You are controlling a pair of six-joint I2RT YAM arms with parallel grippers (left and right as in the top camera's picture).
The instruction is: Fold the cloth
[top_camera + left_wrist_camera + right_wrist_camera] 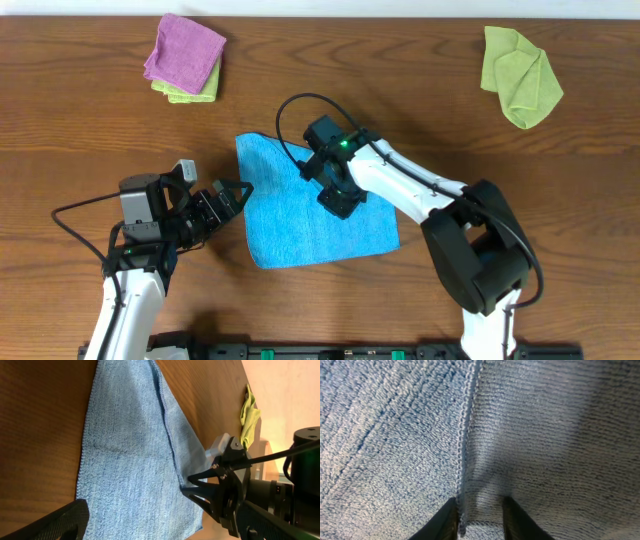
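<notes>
The sky-blue cloth (pixel 300 225) lies on the wooden table in the middle, with a stitched folded edge running down it. It also shows in the left wrist view (pixel 130 455) and fills the right wrist view (pixel 395 435). My right gripper (pixel 338 197) is low over the cloth's upper right part and closing on a fold of it (pixel 480 515). In the left wrist view its fingertips (pixel 187 486) are still apart at the cloth's hem. My left gripper (pixel 235 195) is open and empty at the cloth's left edge. The white tag is not visible.
A purple cloth (pixel 185 45) lies on a light green cloth (pixel 190 92) at the back left. Another light green cloth (pixel 520 75) lies crumpled at the back right and also shows in the left wrist view (pixel 248 415). A black rail (pixel 330 352) runs along the front edge.
</notes>
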